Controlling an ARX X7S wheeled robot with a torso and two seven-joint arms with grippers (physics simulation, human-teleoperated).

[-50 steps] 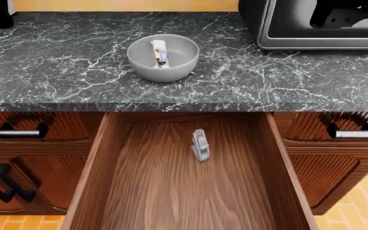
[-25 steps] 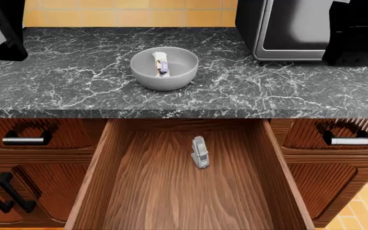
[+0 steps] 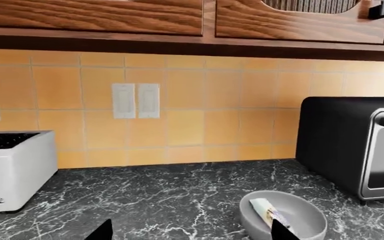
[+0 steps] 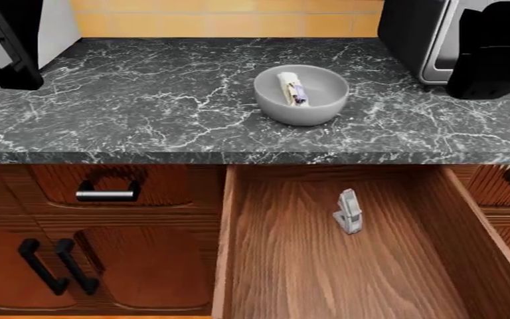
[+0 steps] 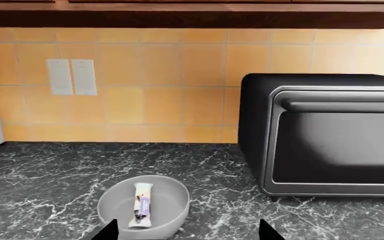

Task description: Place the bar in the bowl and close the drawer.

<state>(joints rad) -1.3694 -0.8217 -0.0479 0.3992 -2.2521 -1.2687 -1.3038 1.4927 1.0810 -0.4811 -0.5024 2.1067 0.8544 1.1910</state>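
The silvery-white bar (image 4: 291,88) lies inside the light-grey bowl (image 4: 313,106) on the dark marble counter. The bar (image 5: 142,205) and bowl (image 5: 168,197) also show in the right wrist view, just ahead of my right gripper (image 5: 187,232), which is open and empty. My left gripper (image 3: 190,234) is open and empty above the counter, with the bowl (image 3: 299,217) and the bar (image 3: 265,211) off to one side. The drawer (image 4: 281,266) below the counter stands pulled wide open; its front and handle are out of view.
A small grey object (image 4: 348,211) stands in the drawer. A black toaster oven (image 5: 325,135) sits on the counter's right, a white toaster (image 3: 12,170) on its left. My arms (image 4: 2,40) (image 4: 494,56) hang at the head view's top corners. Narrower drawers and cabinet doors (image 4: 104,193) flank the drawer.
The head view has shifted, so bowl and drawer now sit further right in it. Both arms still show at the top corners. The bar stays in the bowl.
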